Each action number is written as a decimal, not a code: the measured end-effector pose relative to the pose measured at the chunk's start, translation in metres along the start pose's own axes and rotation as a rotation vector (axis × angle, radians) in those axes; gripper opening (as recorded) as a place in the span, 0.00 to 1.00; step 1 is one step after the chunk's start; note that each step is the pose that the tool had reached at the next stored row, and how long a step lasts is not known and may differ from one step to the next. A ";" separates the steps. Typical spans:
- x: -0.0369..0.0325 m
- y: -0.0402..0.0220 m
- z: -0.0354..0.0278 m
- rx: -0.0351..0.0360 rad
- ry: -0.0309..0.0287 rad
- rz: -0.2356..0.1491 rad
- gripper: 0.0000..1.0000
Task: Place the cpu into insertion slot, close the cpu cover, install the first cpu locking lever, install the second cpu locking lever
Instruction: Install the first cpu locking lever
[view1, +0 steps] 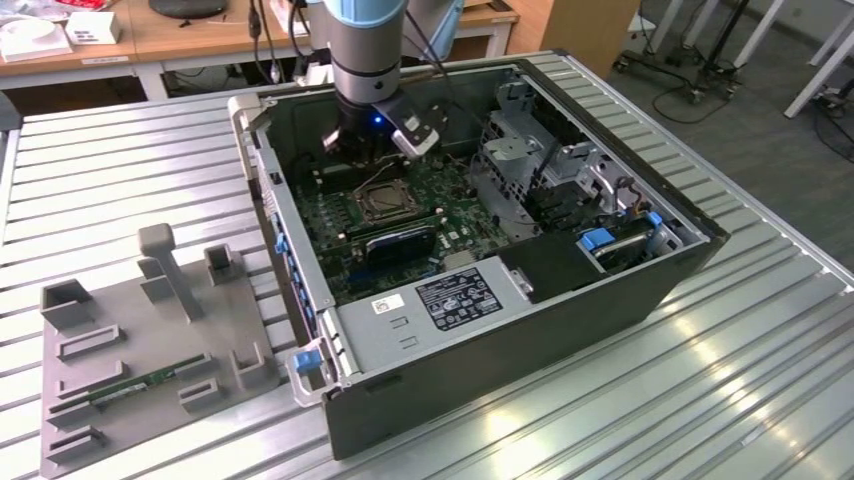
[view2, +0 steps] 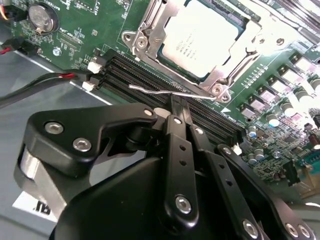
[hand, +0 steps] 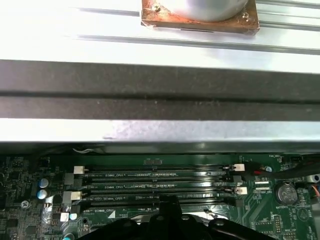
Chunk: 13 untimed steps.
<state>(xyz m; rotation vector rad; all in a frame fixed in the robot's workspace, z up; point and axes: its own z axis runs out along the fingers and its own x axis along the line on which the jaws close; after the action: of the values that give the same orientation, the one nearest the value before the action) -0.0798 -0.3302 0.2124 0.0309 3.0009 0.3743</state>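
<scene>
The cpu (view2: 200, 35) lies flat in the insertion slot (view1: 378, 203) on the green motherboard, its silvery top showing through the cut-out of the cpu cover (view2: 152, 30), which is down around it. A thin wire locking lever (view2: 150, 90) runs along the socket's edge beside the black memory slots (hand: 155, 186). My gripper (view2: 177, 105) is shut with its two black fingers pressed together. Their tips are right at this lever, and whether they touch it is unclear. In the exterior view the gripper (view1: 374, 152) hangs inside the open computer case just behind the socket.
The open case (view1: 534, 300) has tall walls, a labelled power supply (view1: 447, 295) in front and a metal drive cage (view1: 521, 150) on the exterior view's right. A grey fixture plate (view1: 134, 350) holding a memory stick (view1: 140, 385) lies on the ribbed table. Red-black cables (view2: 45, 82) cross the board's edge.
</scene>
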 end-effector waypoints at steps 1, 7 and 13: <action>-0.0001 0.0004 -0.0015 0.0001 -0.0004 0.000 0.11; -0.0006 0.0022 -0.0085 -0.0002 -0.0067 -0.002 0.11; -0.0006 0.0023 -0.0090 -0.0003 -0.0074 -0.002 0.11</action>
<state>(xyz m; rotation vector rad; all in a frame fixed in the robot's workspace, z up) -0.0802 -0.3302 0.2217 0.0295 2.9934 0.3735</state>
